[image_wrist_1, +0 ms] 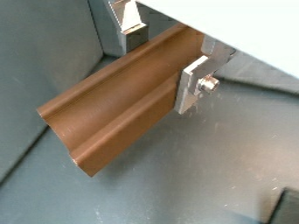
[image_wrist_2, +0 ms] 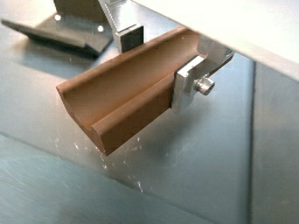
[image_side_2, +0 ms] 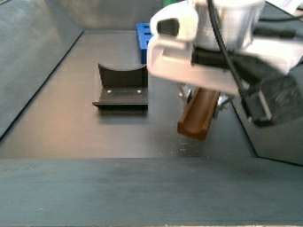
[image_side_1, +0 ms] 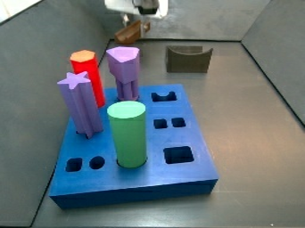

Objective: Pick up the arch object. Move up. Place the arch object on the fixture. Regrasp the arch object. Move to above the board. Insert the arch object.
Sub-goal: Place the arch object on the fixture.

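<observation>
My gripper (image_wrist_1: 163, 59) is shut on the arch object (image_wrist_1: 111, 118), a long brown block with a groove along one side. The silver fingers (image_wrist_1: 191, 86) clamp its two flat sides near one end, and the same grip shows in a wrist view (image_wrist_2: 160, 58). In a side view the arch object (image_side_2: 198, 113) hangs tilted from the gripper (image_side_2: 204, 89), its lower end clear of the grey floor. The dark fixture (image_side_2: 120, 87) with its U-shaped notch stands apart, beside it. The blue board (image_side_1: 131, 147) lies nearer the camera in a side view.
The board carries a red-orange hexagonal peg (image_side_1: 85, 76), two purple pegs (image_side_1: 124, 71) and a green cylinder (image_side_1: 127, 134), with several open holes (image_side_1: 177, 155). Grey walls (image_side_2: 35, 62) enclose the floor. The fixture also shows in a wrist view (image_wrist_2: 59, 31).
</observation>
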Available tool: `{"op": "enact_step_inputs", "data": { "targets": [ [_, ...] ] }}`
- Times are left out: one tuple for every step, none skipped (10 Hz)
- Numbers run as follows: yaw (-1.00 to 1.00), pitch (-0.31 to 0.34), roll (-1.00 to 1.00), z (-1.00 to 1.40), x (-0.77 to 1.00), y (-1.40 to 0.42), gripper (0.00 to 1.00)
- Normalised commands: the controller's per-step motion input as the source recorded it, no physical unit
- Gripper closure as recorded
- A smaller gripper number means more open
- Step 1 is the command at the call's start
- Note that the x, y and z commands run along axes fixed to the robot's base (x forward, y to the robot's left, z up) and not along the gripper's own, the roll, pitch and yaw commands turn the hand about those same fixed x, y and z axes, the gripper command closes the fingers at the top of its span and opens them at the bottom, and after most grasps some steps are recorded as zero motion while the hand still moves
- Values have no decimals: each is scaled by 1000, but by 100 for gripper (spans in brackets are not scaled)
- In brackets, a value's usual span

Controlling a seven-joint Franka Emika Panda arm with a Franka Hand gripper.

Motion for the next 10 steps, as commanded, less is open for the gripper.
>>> {"op": "enact_step_inputs", "data": {
  "targets": [
    [0, 0, 0, 1000, 0, 0, 100],
    [1, -3, -9, 1000, -2, 0, 100],
    [3, 1, -18, 1000, -6, -4, 100],
    [10, 1, -40, 1000, -10, -8, 100],
    [14, 0, -57, 1000, -12, -11, 100],
    [13, 0, -77, 1000, -17, -15, 100],
    [10, -1, -90, 1000, -20, -14, 100],
    [4, -3, -107, 897, -17, -12, 100],
    [1, 0, -116, 796, -16, -9, 100],
    [-5, 4, -139, 547, -6, -5, 100]
  ]
}}
